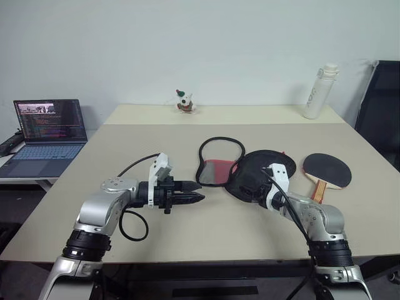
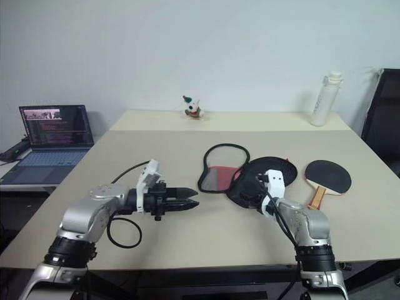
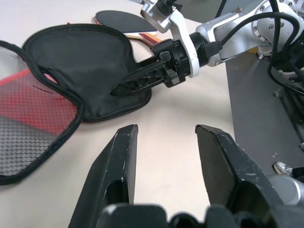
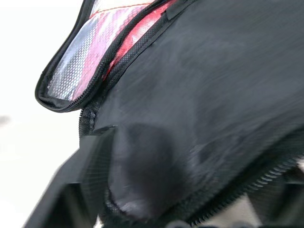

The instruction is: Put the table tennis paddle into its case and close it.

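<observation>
Our left gripper (image 3: pixel 164 156) hangs above the table (image 1: pixel 250 231) with its jaws parted and nothing between them, pointing toward the case (image 1: pixel 250 172). Our right gripper (image 3: pixel 124 85) is down on the case's black flap, fingers straddling the fabric edge; we cannot tell whether they have clamped it. We see the case lying unzipped near the table's middle, its red and mesh half spread toward our left. We see the paddle (image 1: pixel 327 170) lying flat just beside the case on our right, outside it.
</observation>
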Robot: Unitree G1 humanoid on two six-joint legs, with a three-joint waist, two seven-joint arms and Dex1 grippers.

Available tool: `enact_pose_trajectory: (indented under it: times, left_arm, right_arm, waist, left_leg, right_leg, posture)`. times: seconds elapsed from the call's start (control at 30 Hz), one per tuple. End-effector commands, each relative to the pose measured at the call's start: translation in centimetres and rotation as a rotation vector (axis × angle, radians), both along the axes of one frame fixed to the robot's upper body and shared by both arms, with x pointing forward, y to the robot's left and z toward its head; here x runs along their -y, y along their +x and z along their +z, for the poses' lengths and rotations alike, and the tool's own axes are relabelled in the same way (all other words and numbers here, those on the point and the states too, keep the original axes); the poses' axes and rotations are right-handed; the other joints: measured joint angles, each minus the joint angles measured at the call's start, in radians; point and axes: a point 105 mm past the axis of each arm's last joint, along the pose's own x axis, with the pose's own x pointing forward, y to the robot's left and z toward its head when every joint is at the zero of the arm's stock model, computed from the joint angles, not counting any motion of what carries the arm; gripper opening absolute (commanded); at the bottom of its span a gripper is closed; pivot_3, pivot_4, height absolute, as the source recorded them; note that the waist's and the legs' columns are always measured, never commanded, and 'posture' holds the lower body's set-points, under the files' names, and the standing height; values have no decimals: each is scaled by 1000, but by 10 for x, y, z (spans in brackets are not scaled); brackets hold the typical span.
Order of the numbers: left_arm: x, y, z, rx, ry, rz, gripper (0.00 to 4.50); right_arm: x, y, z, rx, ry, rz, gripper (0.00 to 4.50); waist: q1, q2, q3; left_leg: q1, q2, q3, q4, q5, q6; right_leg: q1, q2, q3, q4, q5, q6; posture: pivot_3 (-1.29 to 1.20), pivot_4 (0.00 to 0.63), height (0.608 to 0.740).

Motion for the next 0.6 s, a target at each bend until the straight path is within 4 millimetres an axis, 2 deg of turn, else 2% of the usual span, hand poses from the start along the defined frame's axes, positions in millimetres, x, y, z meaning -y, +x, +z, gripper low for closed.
enact_pose_trajectory:
  times: [0.03,0.27,0.43,0.6]
  left_arm:
    - [3,-2,14,63,2,-22,2103]
    - [6,-7,13,68,7,-36,2103]
    - [8,-8,13,69,8,-38,2103]
    - [8,-9,11,71,13,-38,2103]
  right_arm:
    - [-9,0,22,49,72,56,2460]
    - [-36,-31,36,47,75,366,32]
    - [-29,-44,37,17,11,495,32]
    - [3,-40,31,-27,-107,522,32]
  waist:
    - [-1,0,0]
    - [-1,0,0]
    - [-1,0,0]
    - [0,0,0]
  left_leg:
    - [0,0,0,0,0,0]
    - [0,0,0,-1,0,0]
    - [0,0,0,0,0,0]
    - [-1,0,0,0,0,0]
  right_leg:
    - [0,0,0,0,0,0]
    - [-2,0,0,1,0,0]
    - [-2,0,0,1,0,0]
    - [-2,0,0,0,0,0]
  posture:
    - [0,150,740]
    - [0,150,740]
    - [0,150,740]
    - [0,150,740]
